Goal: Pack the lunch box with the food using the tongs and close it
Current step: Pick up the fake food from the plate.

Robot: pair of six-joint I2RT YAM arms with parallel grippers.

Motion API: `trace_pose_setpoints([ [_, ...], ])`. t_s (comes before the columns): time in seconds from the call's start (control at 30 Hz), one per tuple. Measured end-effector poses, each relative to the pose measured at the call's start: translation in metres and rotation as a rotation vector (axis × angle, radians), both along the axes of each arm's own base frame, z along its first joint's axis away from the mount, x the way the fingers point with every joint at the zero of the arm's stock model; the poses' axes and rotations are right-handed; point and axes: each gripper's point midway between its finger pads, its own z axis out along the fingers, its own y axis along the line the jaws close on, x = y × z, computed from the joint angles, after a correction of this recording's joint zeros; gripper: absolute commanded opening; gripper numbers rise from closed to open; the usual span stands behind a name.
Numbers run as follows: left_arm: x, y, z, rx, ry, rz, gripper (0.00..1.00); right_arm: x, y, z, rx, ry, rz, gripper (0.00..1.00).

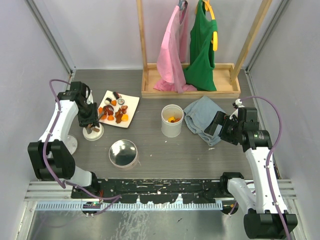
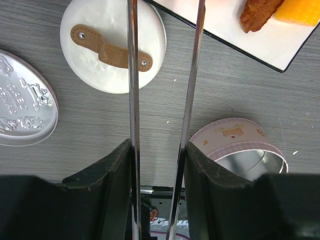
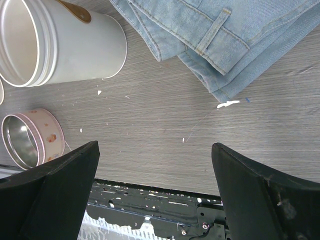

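My left gripper [image 2: 159,150] is shut on the tongs [image 2: 133,75], one fingertip pressing each thin metal arm, and the arms stand a little apart. The tongs reach out over the lunch box's white lid [image 2: 112,45] with its brown leather strap and over the white plate's [image 2: 270,47] edge. Their tips run out of the left wrist view. The food [image 1: 118,111], in orange, red and brown pieces, lies on the plate [image 1: 131,101]. The lunch box [image 1: 172,121], a white open cylinder, stands mid-table with a few pieces inside. My right gripper [image 3: 155,165] hangs open and holds nothing, right of the lunch box [image 3: 65,50].
A small round metal tin [image 1: 123,152] with a pink wall stands open near the front. An embossed metal lid [image 2: 22,100] lies beside the white lid [image 1: 93,133]. Folded jeans [image 1: 202,120] lie right of the lunch box. A wooden clothes rack [image 1: 190,85] stands at the back.
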Motion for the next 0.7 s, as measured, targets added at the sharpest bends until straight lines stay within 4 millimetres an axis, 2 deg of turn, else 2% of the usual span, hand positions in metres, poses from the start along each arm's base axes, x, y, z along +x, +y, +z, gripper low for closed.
trace_pose_setpoints([
  [0.2, -0.0004, -0.0027, 0.0001, -0.009, 0.001, -0.010, 0.32, 0.0000, 0.0000, 0.0000, 0.000, 0.000, 0.000, 0.99],
  [0.27, -0.0007, -0.0031, 0.0000, -0.010, 0.002, -0.011, 0.32, 0.0000, 0.0000, 0.0000, 0.000, 0.000, 0.000, 0.99],
  [0.5, -0.0013, -0.0032, 0.0008, -0.010, 0.001, -0.011, 0.44, 0.0000, 0.0000, 0.0000, 0.000, 0.000, 0.000, 0.99],
  [0.6, -0.0022, -0.0033, 0.0006, -0.011, 0.005, -0.011, 0.43, 0.0000, 0.0000, 0.0000, 0.000, 0.000, 0.000, 0.99],
  [0.7, -0.0033, -0.0035, 0.0005, -0.012, 0.009, -0.012, 0.38, 0.0000, 0.0000, 0.0000, 0.000, 0.000, 0.000, 0.99],
])
